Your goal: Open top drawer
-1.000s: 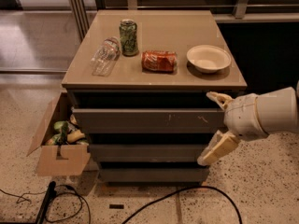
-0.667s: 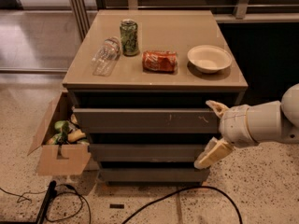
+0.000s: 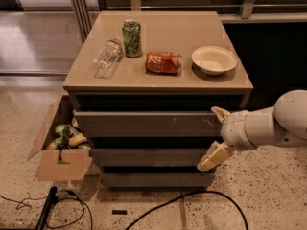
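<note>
Cabinet top (image 3: 158, 25), left to right: clear plastic bottle (image 3: 108, 57) on side, green can (image 3: 131, 38) upright, red can (image 3: 163, 63) on side, pale bowl (image 3: 214, 60). Open cardboard box (image 3: 62, 164) on floor, left. Black cable (image 3: 182, 199) on near floor.

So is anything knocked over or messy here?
Yes. On the cabinet top, the clear bottle and the red can lie on their sides, while the green can stands upright. The top drawer front has small scuff marks. The gripper is at the drawers' right edge, fingers spread.

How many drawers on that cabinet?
3, stacked: top drawer, middle drawer, bottom drawer. No sign of more hidden. The gripper, open, is at the top drawer's right end.
</note>
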`<state>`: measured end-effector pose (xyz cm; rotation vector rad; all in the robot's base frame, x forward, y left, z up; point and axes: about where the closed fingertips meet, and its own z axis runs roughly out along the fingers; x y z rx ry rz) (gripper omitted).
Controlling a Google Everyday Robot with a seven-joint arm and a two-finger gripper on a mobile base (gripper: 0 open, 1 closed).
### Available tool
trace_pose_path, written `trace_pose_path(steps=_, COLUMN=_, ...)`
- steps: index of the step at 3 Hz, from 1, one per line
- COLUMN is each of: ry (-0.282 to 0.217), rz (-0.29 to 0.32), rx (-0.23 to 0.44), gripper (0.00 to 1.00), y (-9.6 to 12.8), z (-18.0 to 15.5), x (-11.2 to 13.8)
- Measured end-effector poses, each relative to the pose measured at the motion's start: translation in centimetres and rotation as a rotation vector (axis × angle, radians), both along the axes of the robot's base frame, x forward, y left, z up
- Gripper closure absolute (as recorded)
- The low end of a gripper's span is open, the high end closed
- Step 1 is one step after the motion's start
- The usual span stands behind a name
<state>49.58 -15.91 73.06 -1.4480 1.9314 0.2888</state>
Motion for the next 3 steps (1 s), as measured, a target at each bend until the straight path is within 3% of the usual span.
trace_pose_path(steps=3, ry=0.036, rz=-0.001, rx=0.026, gripper=0.0, y=2.3, z=-4.4, x=1.9)
